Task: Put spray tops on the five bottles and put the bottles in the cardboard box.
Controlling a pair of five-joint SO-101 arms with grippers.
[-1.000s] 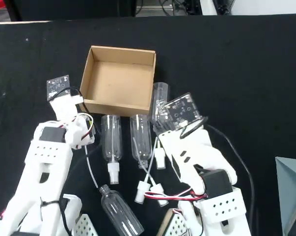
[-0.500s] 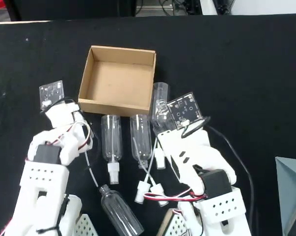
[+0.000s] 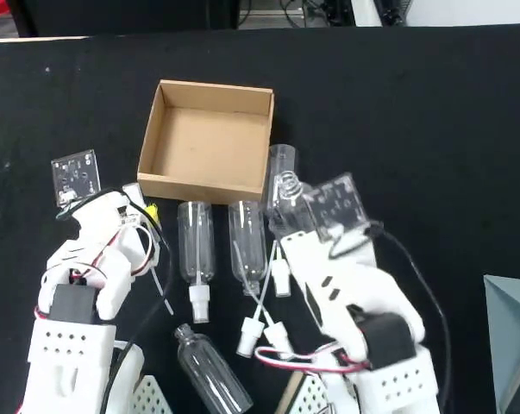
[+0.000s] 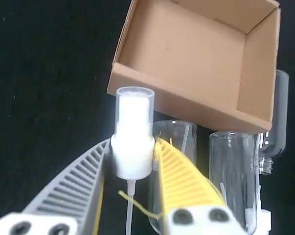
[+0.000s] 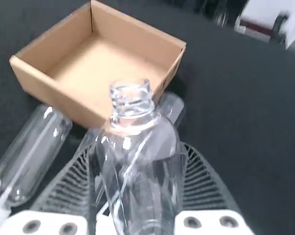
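tbh left fingers (image 4: 184, 178) pinch the spray top (image 4: 133, 129), right fingers (image 5: 203, 174) hug the bottle (image 5: 137, 147) at its 3 and 9 o'clock; floppy tube (image 4: 130, 200) could miss the neck (image 5: 131, 98).

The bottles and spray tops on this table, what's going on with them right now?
Capping is under way. The left gripper has a spray top pinched between its fingers, and the right gripper holds an uncapped bottle. The cardboard box has no bottles in it yet. More bottles lie on the table in front of the box, with loose spray tops beside them.
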